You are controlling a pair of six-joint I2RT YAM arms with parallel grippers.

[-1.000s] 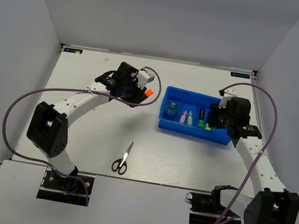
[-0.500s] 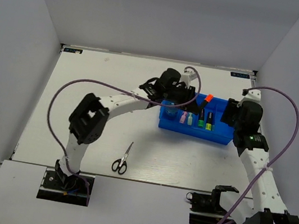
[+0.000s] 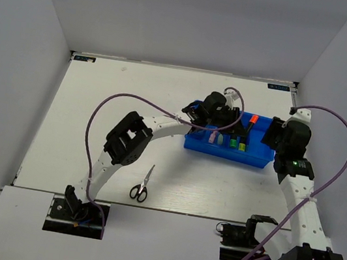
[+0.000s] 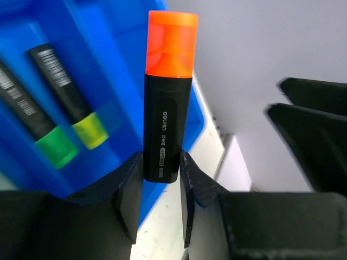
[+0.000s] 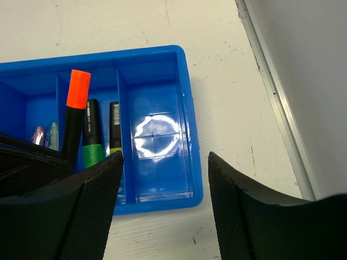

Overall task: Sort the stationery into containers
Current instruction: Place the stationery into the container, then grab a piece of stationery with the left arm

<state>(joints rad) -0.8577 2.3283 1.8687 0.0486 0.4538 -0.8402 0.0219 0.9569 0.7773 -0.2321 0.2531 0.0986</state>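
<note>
My left gripper [image 3: 239, 122] is shut on a black highlighter with an orange cap [image 3: 252, 119] and holds it above the blue tray [image 3: 255, 157]; in the left wrist view the highlighter [image 4: 165, 108] stands between the jaws [image 4: 160, 179]. The tray holds green-capped [image 4: 51, 143] and yellow-capped [image 4: 87, 127] highlighters, plus a small pink bottle [image 3: 212, 137]. My right gripper [image 5: 165, 173] is open and empty over the tray's right end compartment [image 5: 157, 141]; the orange-capped highlighter [image 5: 76, 108] shows there too. Black-handled scissors [image 3: 142, 184] lie on the table, near the middle front.
The table's right edge rail [image 5: 276, 97] runs close beside the tray. A purple cable [image 3: 104, 109] loops over the left arm. White walls enclose the table on three sides.
My left gripper has carried the orange-capped highlighter rightward from left of the tray to above its right part. My right gripper has drawn back to the right, still over the tray's right end.
</note>
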